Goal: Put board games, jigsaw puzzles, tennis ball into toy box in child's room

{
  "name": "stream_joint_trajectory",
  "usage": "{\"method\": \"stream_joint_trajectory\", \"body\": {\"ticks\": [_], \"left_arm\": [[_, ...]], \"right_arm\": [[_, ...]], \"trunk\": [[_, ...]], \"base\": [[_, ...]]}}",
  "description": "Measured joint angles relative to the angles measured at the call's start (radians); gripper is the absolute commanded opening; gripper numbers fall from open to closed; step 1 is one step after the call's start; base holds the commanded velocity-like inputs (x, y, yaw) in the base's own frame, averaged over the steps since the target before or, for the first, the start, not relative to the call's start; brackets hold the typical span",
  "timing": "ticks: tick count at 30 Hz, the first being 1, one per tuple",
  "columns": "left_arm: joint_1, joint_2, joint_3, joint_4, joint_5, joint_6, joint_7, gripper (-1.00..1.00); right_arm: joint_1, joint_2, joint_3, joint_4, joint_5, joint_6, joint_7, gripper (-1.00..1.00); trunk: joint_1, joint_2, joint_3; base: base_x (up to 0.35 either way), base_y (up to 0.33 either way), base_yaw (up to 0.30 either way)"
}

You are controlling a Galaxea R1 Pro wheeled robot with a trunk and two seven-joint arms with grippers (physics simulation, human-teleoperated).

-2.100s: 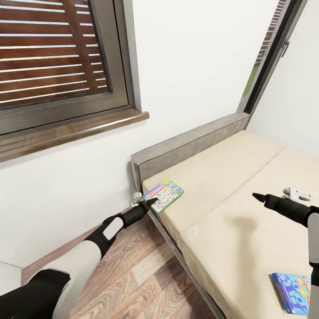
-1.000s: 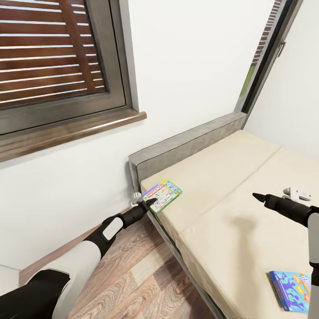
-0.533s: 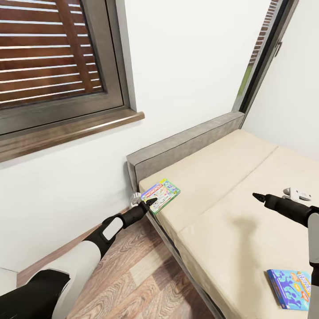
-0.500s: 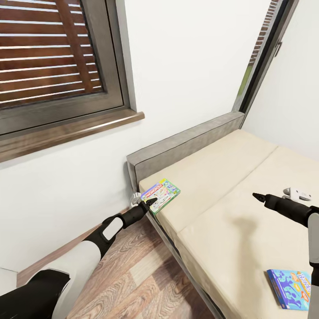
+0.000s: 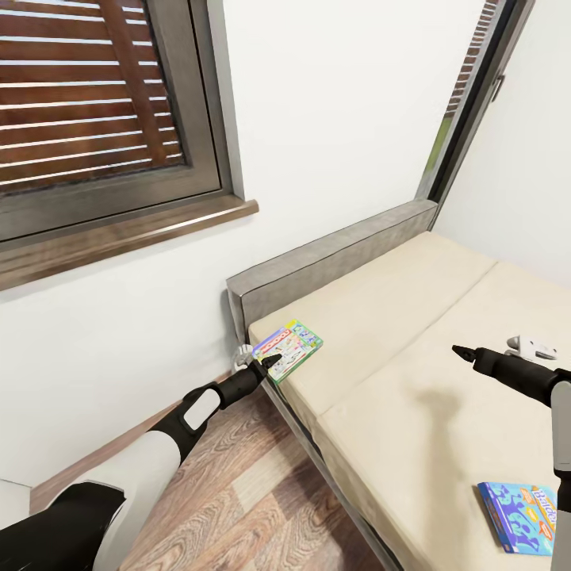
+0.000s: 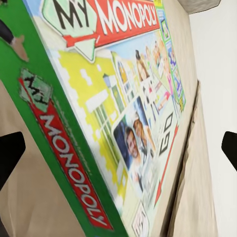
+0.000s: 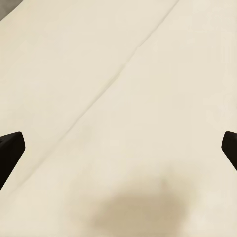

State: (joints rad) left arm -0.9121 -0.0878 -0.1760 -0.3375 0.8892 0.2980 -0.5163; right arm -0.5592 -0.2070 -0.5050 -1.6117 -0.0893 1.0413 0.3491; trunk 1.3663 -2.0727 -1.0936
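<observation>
Beige bed (image 5: 412,373), left wrist view reads Monopoly box (image 6: 113,113) between spread jaws, right jaws spread, empty.

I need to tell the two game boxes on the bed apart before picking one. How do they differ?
The Monopoly box has a green edge and a red title banner; the blue box is mostly blue with swirling figures. The Monopoly box lies at the bed corner near the headboard, with the left gripper at its edge; the blue box lies farther down the mattress, near the right arm, untouched. Both lie flat on the mattress.
</observation>
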Motion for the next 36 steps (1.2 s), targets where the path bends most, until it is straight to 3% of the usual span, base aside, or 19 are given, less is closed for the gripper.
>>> {"method": "stream_joint_trajectory", "body": {"ticks": [36], "left_arm": [[0.0, 0.0, 0.0, 0.0, 0.0, 0.0, 0.0, 1.0]], "right_arm": [[0.0, 0.0, 0.0, 0.0, 0.0, 0.0, 0.0, 1.0]], "trunk": [[0.0, 0.0, 0.0]], "base": [[0.0, 0.0, -0.029]]}}
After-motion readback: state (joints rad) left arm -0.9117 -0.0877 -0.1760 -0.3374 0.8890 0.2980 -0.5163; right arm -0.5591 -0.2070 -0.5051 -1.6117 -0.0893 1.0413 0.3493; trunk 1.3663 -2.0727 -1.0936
